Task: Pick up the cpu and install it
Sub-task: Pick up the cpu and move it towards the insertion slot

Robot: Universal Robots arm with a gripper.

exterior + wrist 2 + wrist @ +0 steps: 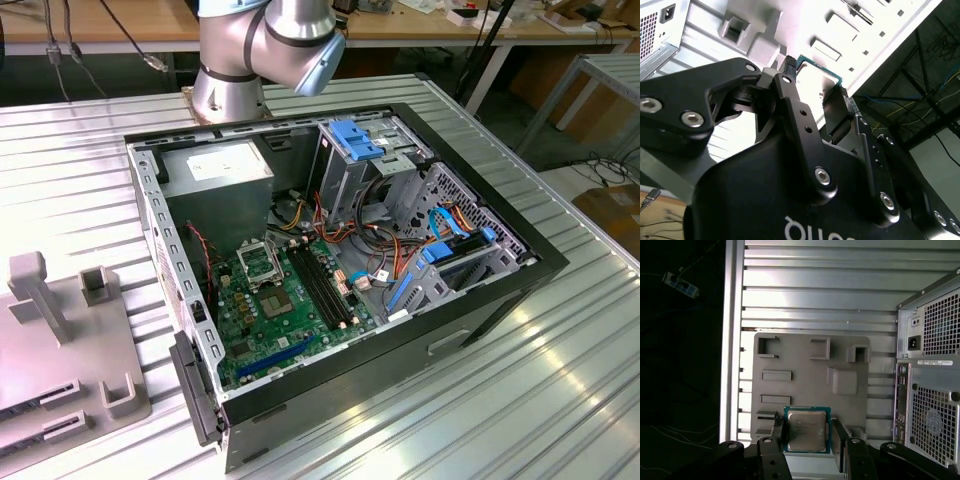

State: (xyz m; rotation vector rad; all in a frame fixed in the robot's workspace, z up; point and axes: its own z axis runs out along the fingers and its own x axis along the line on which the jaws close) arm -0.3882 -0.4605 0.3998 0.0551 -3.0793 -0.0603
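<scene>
The cpu (806, 429), a small square chip with a silver-grey top and green rim, sits between the black fingers (838, 440) of my gripper (809, 434), which is shut on it. It hangs well above the grey fixture plate (810, 370) on the ribbed metal table. In the second wrist view the cpu (815, 75) shows its silver face at a slant between the two fingertips of the gripper (816, 82). In the exterior view the open computer case (500, 290) holds the green motherboard (285, 330) with its silver-framed socket (258, 262).
The grey fixture plate (60, 340) with upright holders lies on the exterior view's left of the case. The case's rear panel (930, 390) stands beside the plate. Drive cages, cables and a power supply (215, 165) crowd the case. The arm's base (235, 80) stands behind it.
</scene>
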